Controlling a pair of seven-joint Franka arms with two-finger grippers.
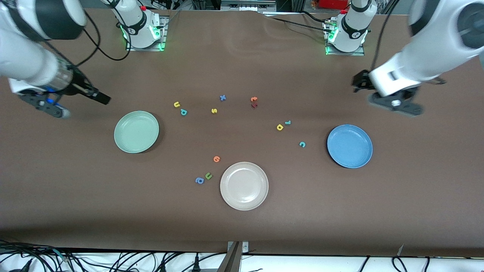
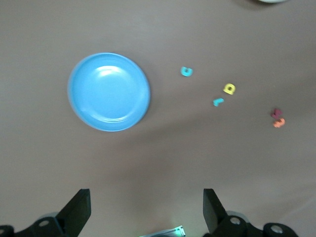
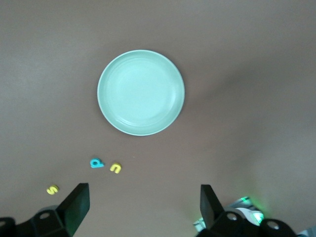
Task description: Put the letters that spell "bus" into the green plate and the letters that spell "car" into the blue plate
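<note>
The green plate (image 1: 136,132) lies toward the right arm's end, bare inside. A yellow u (image 1: 176,104), teal b (image 1: 183,112) and yellow s (image 1: 214,110) lie on the table farther from the camera than it. The blue plate (image 1: 349,146) lies toward the left arm's end, with a yellow a (image 1: 280,127), teal r (image 1: 287,122) and teal c (image 1: 302,144) beside it. My right gripper (image 3: 143,205) hangs open and holds nothing, high over the table by the green plate (image 3: 140,92). My left gripper (image 2: 146,207) hangs open with nothing in it, high by the blue plate (image 2: 109,92).
A beige plate (image 1: 244,185) lies nearest the camera, mid-table. An orange letter (image 1: 216,159), green u (image 1: 208,175) and blue a (image 1: 199,180) lie beside it. A blue x (image 1: 222,98) and orange and dark red letters (image 1: 254,102) lie farther back.
</note>
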